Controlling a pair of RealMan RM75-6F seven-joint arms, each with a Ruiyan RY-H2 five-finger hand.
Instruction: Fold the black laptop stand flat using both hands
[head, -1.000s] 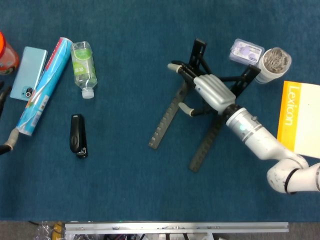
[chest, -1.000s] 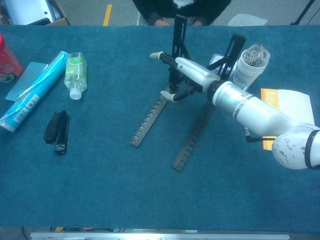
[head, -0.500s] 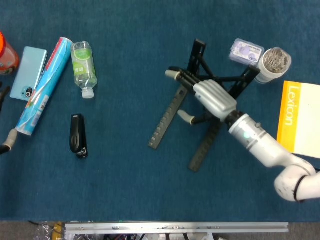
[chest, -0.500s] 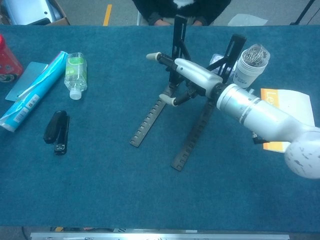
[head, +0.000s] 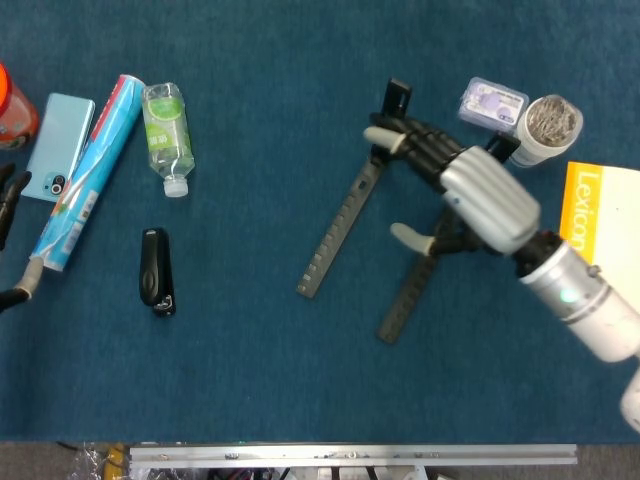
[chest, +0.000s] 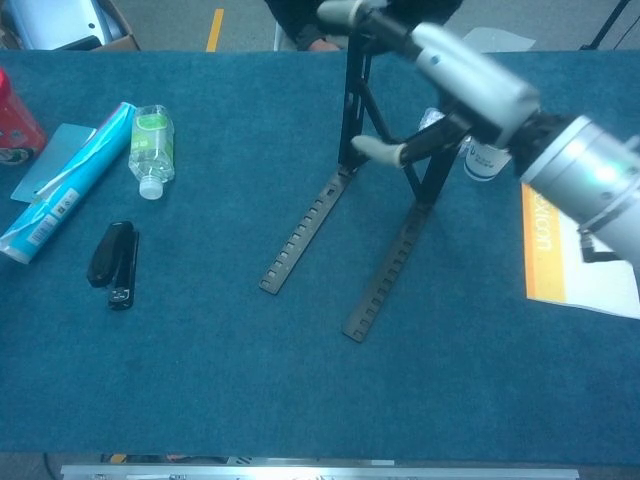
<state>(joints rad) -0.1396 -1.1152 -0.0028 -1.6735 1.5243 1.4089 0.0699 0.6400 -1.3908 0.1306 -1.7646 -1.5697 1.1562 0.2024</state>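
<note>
The black laptop stand (head: 340, 225) sits open on the blue table, its two notched rails running toward the front and its uprights (chest: 352, 90) still raised at the back. My right hand (head: 480, 195) hovers above the stand's right side, fingers stretched toward the left upright's top and thumb spread below, holding nothing. In the chest view the right hand (chest: 465, 75) is high over the uprights, in front of the stand (chest: 305, 235). Only a few fingers of my left hand (head: 8, 200) show at the far left edge, spread apart beside the tube.
On the left lie a blue tube (head: 88, 175), a small bottle (head: 165, 125), a phone (head: 57, 145), a black stapler (head: 155, 270) and a red can (head: 12, 110). A cup of clips (head: 548, 125), a clear box (head: 492, 103) and a yellow booklet (head: 600, 235) sit at the right.
My right hand has lifted off the stand's cross brace and moved up and to the right. The stand and the left hand have stayed where they were.
</note>
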